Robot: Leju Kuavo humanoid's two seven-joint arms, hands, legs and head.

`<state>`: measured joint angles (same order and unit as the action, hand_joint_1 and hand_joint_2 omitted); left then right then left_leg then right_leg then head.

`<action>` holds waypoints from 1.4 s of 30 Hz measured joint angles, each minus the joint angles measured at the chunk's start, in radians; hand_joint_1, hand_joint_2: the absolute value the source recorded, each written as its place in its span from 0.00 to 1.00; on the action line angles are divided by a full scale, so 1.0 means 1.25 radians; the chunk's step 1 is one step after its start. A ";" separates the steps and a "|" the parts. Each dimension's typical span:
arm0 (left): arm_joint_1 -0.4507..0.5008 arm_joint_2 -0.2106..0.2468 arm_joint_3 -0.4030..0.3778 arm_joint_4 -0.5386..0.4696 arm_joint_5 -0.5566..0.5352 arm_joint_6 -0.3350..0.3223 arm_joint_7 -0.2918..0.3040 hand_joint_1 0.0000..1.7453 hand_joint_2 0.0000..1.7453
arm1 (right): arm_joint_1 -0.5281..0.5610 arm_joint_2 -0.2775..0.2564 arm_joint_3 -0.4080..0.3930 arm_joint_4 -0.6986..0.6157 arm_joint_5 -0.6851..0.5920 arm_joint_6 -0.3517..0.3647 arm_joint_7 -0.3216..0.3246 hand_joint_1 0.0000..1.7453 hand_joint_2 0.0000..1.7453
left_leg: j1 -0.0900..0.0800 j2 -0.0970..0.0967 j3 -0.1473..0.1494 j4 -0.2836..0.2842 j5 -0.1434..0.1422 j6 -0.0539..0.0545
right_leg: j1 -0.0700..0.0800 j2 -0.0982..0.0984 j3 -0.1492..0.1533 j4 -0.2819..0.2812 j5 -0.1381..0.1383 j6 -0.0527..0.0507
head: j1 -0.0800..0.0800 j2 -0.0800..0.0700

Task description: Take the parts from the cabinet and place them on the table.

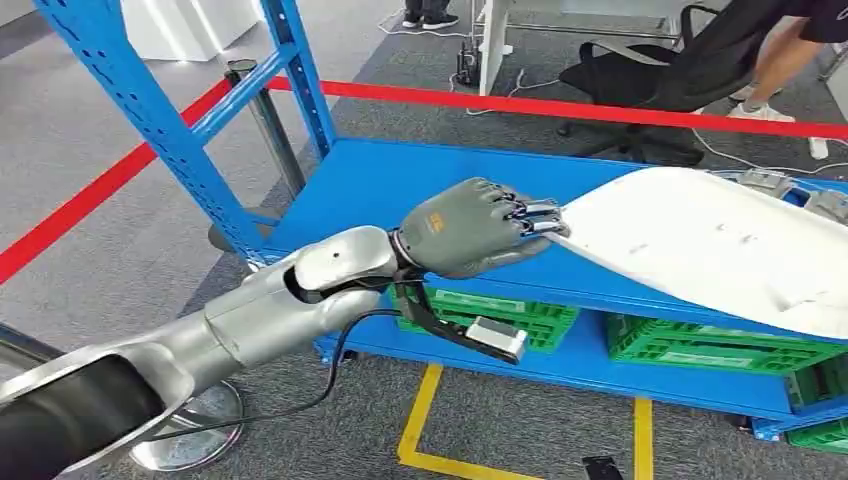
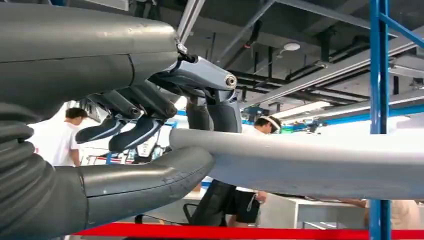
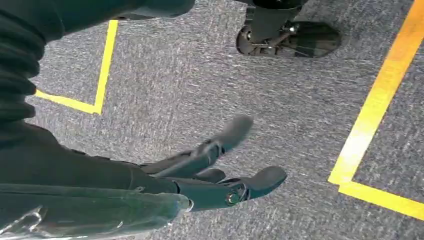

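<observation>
A: Where is the part the robot has to move?

B: The big white curved plastic panel (image 1: 700,250) is held up by the left hand above the blue metal shelf (image 1: 370,180) of the blue steel cabinet frame (image 1: 165,125). It is tipped, with one end sticking out over the front edge of the shelf.

A: Why is the left hand (image 1: 470,228) at that end?

B: That end is the easy one to reach. The hand takes the thin edge there. In the left wrist view the thick grey thumb (image 2: 150,175) sits on one side of the panel and two dark fingers press the other side, so the edge is pinched between them. The other fingers curl near it without touching.

A: Is it a strong hold?

B: I think not very. The panel is long and wide, and the hand has just one corner (it may swing or slip when carried).

A: And the right hand (image 3: 220,170)?

B: It hangs low over the grey carpet floor (image 3: 200,75) with yellow tape lines (image 3: 372,125). Its fingers are apart and hold nothing.

A: What sits under the shelf?

B: Green plastic crates (image 1: 700,345), on the lower level.

A: Is the job far along?

B: No. The panel has only been lifted off the shelf, so I think this is the carrying-away step.
</observation>
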<state>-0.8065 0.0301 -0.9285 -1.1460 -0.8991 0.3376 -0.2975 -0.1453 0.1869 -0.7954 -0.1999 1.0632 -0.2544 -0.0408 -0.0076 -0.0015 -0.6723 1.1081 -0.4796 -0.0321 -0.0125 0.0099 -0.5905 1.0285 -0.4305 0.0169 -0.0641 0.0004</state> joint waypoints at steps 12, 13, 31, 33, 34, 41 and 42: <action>0.000 0.002 0.000 0.000 0.000 0.000 0.000 1.00 1.00 | 0.000 0.000 0.000 0.000 -0.001 0.000 0.000 0.00 1.00 | -0.008 -0.001 0.099 -0.095 0.020 0.027 | -0.001 0.000 -0.047 -0.009 0.058 0.030 | -0.001 0.000; -0.001 0.002 0.000 0.000 0.000 0.000 0.000 1.00 1.00 | 0.001 0.000 0.000 0.000 -0.001 0.000 0.000 0.00 1.00 | -0.001 0.000 0.098 -0.103 0.031 0.034 | -0.003 0.000 -0.054 -0.007 0.054 0.033 | -0.002 0.000; -0.013 -0.011 -0.002 0.000 -0.005 -0.014 0.000 1.00 1.00 | -0.005 0.000 0.000 0.000 -0.005 0.000 -0.011 0.00 1.00 | 0.000 0.000 -0.018 0.026 -0.012 -0.002 | -0.002 0.001 -0.001 -0.003 -0.001 -0.001 | -0.005 0.000; -0.011 -0.011 -0.002 0.000 -0.006 -0.019 0.000 1.00 1.00 | -0.005 0.000 0.000 0.000 -0.005 0.000 -0.011 0.00 1.00 | 0.001 0.000 -0.060 0.147 -0.066 -0.004 | -0.001 0.001 -0.015 -0.002 0.009 -0.002 | -0.005 0.000; -0.010 -0.010 -0.002 0.000 -0.007 -0.020 0.000 1.00 1.00 | -0.005 0.000 0.000 0.000 -0.005 0.000 -0.011 0.00 1.00 | 0.001 0.000 -0.059 0.157 -0.064 -0.002 | 0.001 0.001 -0.022 -0.002 0.014 -0.001 | -0.005 0.000; -0.022 -0.013 -0.002 0.000 -0.009 -0.020 0.000 1.00 1.00 | -0.007 0.000 0.000 0.000 -0.005 0.002 -0.011 0.00 1.00 | -0.011 0.000 0.101 -0.097 0.016 0.025 | 0.001 0.001 -0.045 -0.005 0.043 0.017 | -0.006 0.000; -0.021 -0.012 -0.002 0.000 -0.009 -0.020 0.000 1.00 1.00 | -0.006 0.002 0.000 0.000 -0.005 0.002 -0.010 0.00 1.00 | -0.013 -0.001 0.099 -0.098 0.019 0.028 | -0.001 0.001 -0.045 -0.009 0.048 0.022 | -0.006 0.000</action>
<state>-0.8330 0.0149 -0.9308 -1.1460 -0.9098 0.3128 -0.2975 -0.1533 0.1888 -0.7954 -0.1999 1.0575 -0.2518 -0.0534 -0.0243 -0.0021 -0.5487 0.9862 -0.4557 0.0034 -0.0136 0.0113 -0.6471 1.0179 -0.3700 0.0438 -0.0710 0.0004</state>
